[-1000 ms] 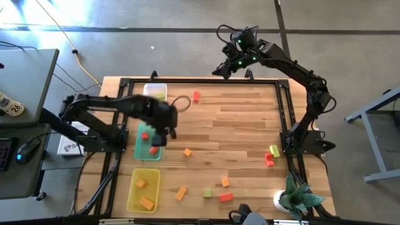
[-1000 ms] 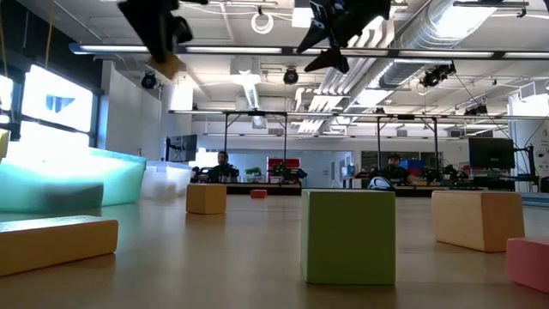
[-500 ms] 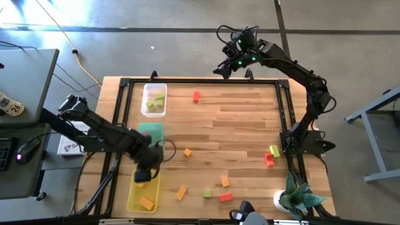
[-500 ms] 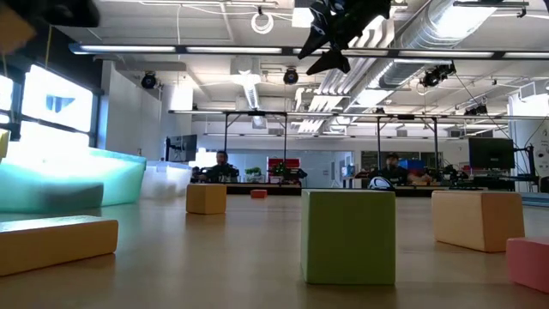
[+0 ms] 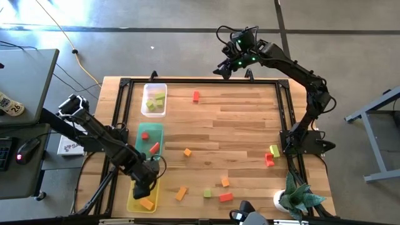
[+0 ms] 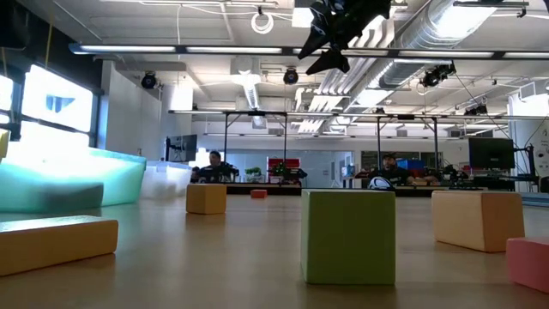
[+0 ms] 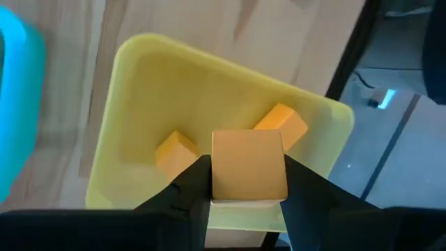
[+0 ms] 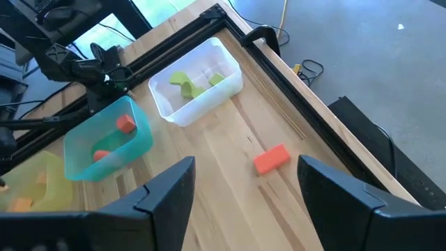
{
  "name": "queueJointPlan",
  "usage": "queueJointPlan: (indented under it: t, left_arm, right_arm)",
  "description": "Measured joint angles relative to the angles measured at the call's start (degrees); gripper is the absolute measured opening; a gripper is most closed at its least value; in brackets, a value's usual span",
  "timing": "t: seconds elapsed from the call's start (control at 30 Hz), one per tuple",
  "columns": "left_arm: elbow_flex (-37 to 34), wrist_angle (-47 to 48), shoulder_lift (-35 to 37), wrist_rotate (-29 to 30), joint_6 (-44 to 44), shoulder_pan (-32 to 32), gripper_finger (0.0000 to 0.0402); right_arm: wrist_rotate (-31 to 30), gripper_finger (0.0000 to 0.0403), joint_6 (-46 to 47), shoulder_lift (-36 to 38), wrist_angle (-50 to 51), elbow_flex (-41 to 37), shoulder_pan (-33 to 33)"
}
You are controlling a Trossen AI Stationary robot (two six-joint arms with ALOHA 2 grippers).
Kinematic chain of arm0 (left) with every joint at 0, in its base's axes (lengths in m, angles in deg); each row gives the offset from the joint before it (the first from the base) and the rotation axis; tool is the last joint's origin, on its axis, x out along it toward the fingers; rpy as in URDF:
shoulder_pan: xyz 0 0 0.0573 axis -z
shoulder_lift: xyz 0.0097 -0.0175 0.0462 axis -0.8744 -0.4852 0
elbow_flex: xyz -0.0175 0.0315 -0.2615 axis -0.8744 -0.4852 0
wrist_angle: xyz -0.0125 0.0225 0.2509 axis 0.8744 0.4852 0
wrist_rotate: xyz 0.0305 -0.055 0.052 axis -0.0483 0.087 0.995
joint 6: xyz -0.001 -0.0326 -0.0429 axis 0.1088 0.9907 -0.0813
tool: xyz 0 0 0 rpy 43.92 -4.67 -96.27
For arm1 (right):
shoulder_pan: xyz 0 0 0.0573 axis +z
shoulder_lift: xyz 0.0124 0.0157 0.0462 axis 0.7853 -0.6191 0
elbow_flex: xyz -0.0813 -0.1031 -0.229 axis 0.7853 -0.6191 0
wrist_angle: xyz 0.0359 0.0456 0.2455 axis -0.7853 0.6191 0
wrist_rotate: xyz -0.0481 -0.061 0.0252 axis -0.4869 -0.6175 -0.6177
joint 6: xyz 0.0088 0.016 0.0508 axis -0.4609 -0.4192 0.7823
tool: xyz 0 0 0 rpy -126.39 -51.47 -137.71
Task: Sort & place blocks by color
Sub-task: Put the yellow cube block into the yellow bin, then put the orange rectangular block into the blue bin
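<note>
The left gripper (image 7: 248, 183) hung over the yellow tray (image 5: 134, 195) at the near left of the worktop (image 5: 237, 131), its jaws pinching an orange block (image 7: 249, 166) by two opposite faces. Judging by the colours, that tray was the orange bin: two more orange pieces already lay in it, a cube (image 7: 175, 152) and a bar (image 7: 280, 125), so the held block was poised above its proper place and seemingly about to be let go.

The right gripper (image 8: 244, 188) waited high over the far edge, jaws spread wide and holding nothing, well clear of the sorting.

Beside the yellow tray, the teal tray (image 5: 149, 139) held red pieces and the clear tray (image 5: 154, 100) held yellow-green ones, which fitted a colour-per-tray scheme. Loose blocks remained scattered on the worktop, among them a red block (image 5: 195, 95) near the far edge and an orange cube (image 5: 187, 152) near the middle, so much sorting was left.
</note>
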Motion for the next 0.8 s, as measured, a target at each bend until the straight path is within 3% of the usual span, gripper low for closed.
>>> queueJointPlan:
  t: [0.43,0.8]
  left_arm:
    - [-0.6,0.1,0.0,-1.7,-2.5,-0.3,0.0196]
    - [-0.6,0.4,0.0,0.1,-8.9,-6.7,0.0196]
  right_arm:
    - [0.0,0.0239,-0.2,0.0,4.2,0.1,0.0]
    - [0.5,0.0239,-4.0,0.0,19.9,0.1,2.9]
